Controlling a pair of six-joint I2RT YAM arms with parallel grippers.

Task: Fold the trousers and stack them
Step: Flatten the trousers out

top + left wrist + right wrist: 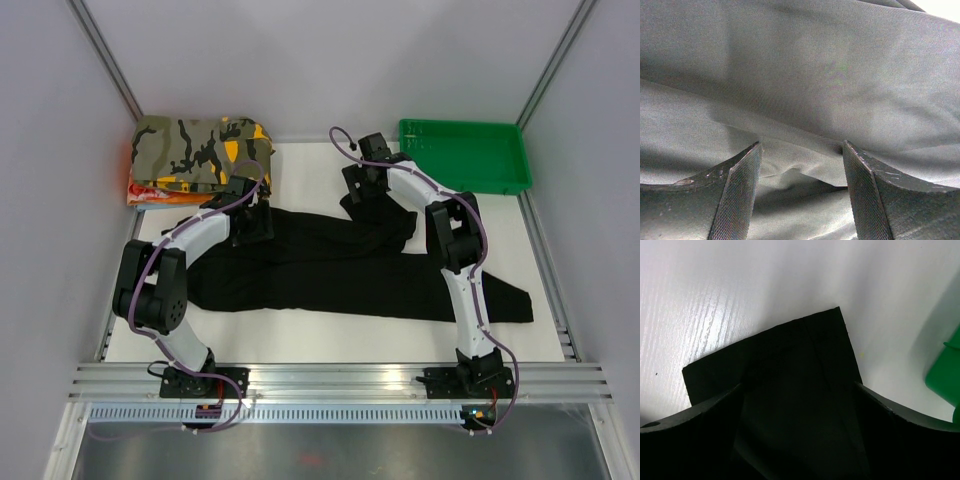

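The black trousers (330, 265) lie flat and long across the white table (300, 325). They reach from the left arm's side all the way over to the right side. 1 leg end pokes out at the near right. Another end is folded up at the back, close to the green tray (460, 124).

The left gripper (252, 225) is down on the left part of the trousers. In the left wrist view its 2 fingers (742, 200) are apart and press onto the cloth. A soft bump of cloth sits between them, but they are not pinching it.

The right gripper (362, 190) is over the back end of the trousers, near the tray. In the right wrist view its fingers (705, 425) are spread very wide. The square end of a trouser leg (790, 370) lies flat on the table under them. It is holding nothing.

At the back left is a folded camouflage garment (200, 145), green, black and orange. It sits on top of something orange (150, 195). It is just beside the trousers.
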